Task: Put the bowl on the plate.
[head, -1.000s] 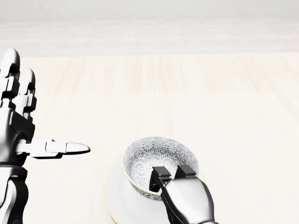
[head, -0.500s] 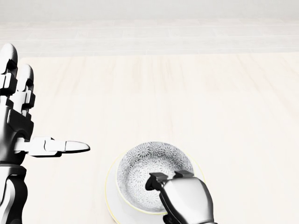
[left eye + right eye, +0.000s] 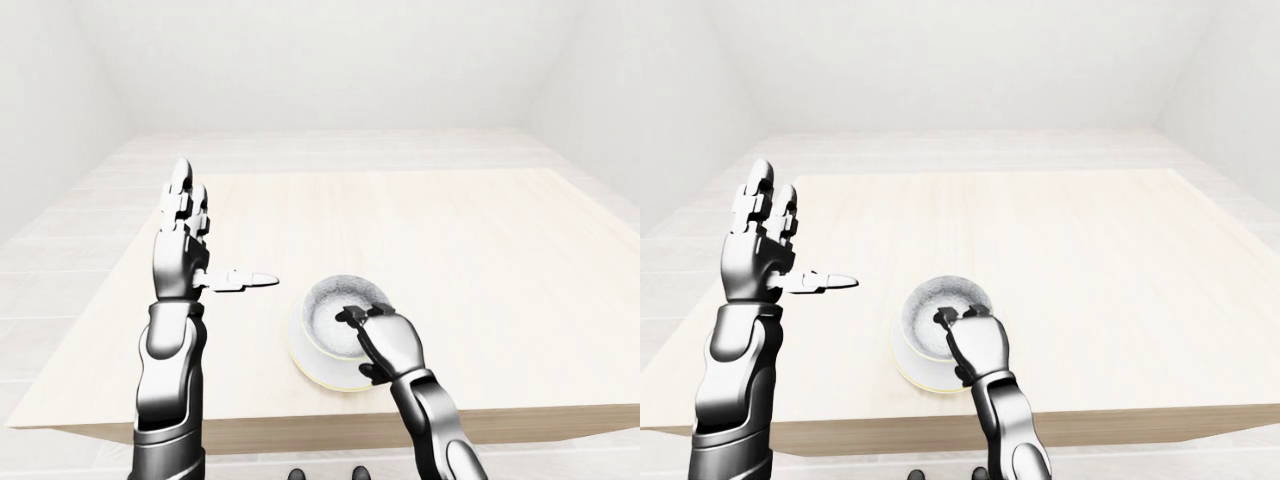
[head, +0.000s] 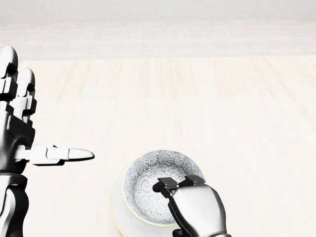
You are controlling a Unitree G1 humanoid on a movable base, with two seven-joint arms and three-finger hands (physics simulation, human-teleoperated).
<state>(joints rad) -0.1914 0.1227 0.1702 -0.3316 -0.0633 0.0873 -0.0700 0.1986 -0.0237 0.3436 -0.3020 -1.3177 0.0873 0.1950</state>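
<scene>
The bowl sits inside the plate near the bottom edge of the head view, close to the desk edge nearest the robot, and looks level, rim up, patterned inside showing. The right hand comes up from the bottom of the view with its fingertips over the bowl's near right rim, no longer pinching the wall; that rim pinch is likely how the bowl was carried, since it left the base free to land flat. The grip looks loosened, with the fingers inside the bowl and the thumb apart outside the rim. The plate's pale yellow edge shows to the left and below the bowl, so the bowl looks roughly centred, maybe a bit toward the top right. Contact between bowl base and plate isn't directly visible, but placement looks done or nearly so; finishing the release is what remains. The left hand is raised well left of the plate, fingers spread upright, thumb pointing right, holding nothing, parked clear of the work.
</scene>
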